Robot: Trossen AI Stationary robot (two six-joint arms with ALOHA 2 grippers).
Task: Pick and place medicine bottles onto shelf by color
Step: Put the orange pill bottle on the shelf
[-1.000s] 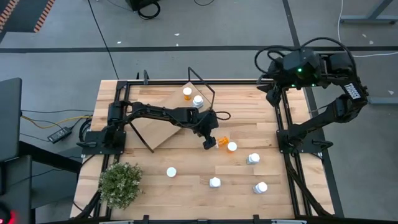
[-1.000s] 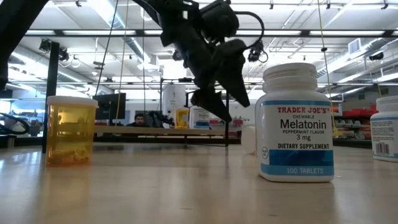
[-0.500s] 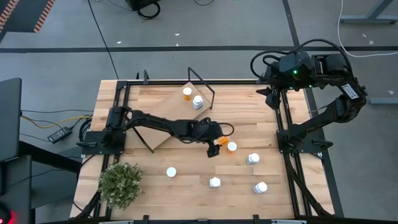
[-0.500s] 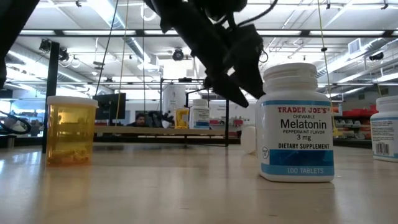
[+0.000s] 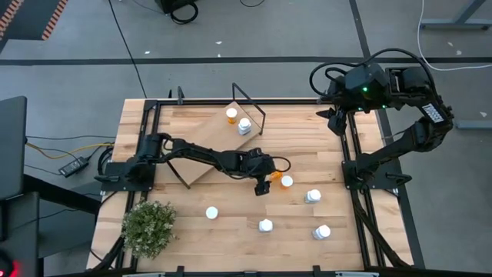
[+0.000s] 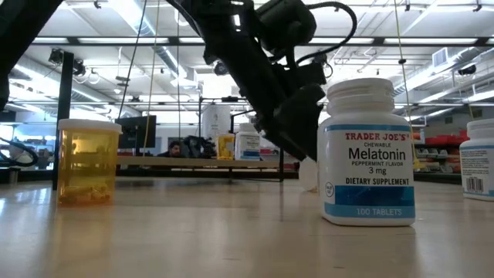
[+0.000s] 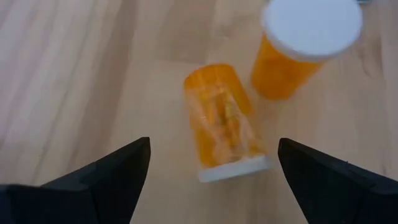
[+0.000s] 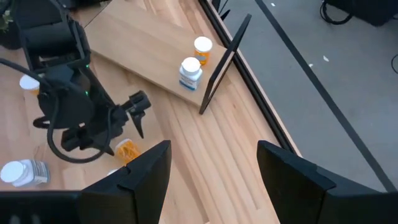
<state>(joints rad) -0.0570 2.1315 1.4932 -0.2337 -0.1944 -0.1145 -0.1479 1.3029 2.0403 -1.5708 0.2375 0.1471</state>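
Note:
An orange medicine bottle lies on its side on the table, its white cap toward my left gripper. That gripper is open and hangs low over it, one finger on either side and clear of it; it also shows in the high view. A second orange bottle stands upright just beyond. On the shelf, a tilted wooden board, stand an orange bottle and a white one. My right gripper is open and raised over the table's far right corner.
Several white-capped bottles stand toward the near edge. A small plant sits at the near left corner. In the low view a Melatonin bottle stands in front of the left gripper.
My left gripper has moved toward the table's near right and sunk down over the lying orange bottle, rolling its wrist on the way. Its fingers have stayed open. The bottles have kept their places.

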